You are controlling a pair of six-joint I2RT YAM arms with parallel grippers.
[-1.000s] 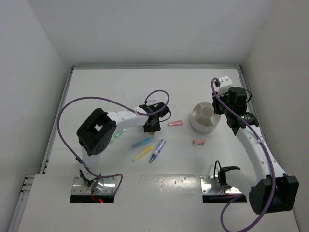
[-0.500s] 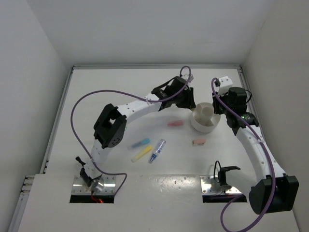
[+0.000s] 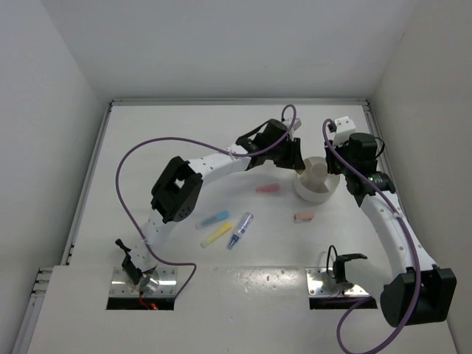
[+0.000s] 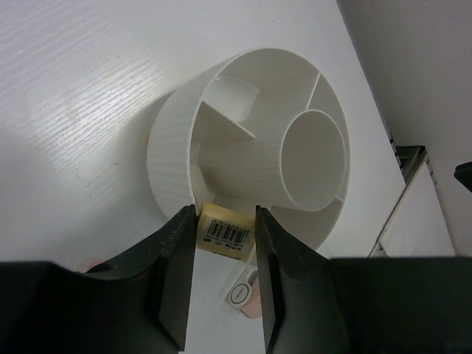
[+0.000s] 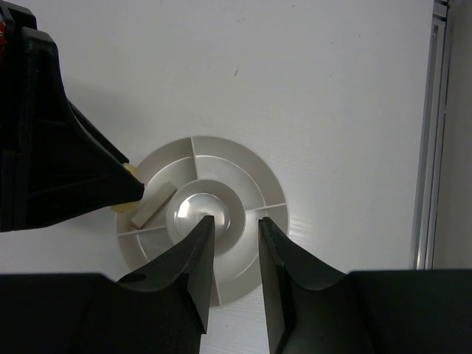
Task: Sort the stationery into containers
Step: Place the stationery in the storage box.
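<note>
My left gripper (image 3: 300, 167) (image 4: 225, 247) is shut on a yellow eraser (image 4: 226, 230) with a barcode and holds it at the near rim of the round white divided bowl (image 3: 318, 190) (image 4: 171, 151). My right gripper (image 3: 345, 168) (image 5: 234, 228) is open and empty, hovering over the bowl (image 5: 240, 166). A beige block (image 5: 153, 205) lies in one outer compartment. On the table lie a pink pen (image 3: 268, 189), a blue pen (image 3: 215, 219), a yellow pen (image 3: 217, 234), a purple-blue pen (image 3: 240, 230) and a pink eraser (image 3: 304, 217). No green pen shows.
White walls enclose the table on three sides. Square metal plates (image 3: 144, 284) (image 3: 335, 284) sit at the arm bases. The left arm's purple cable (image 3: 129, 158) loops over the left half. A metal rail (image 5: 428, 133) runs along the right edge.
My left arm has swung from the middle of the table right to the bowl, carrying the eraser. The right arm has not moved.
</note>
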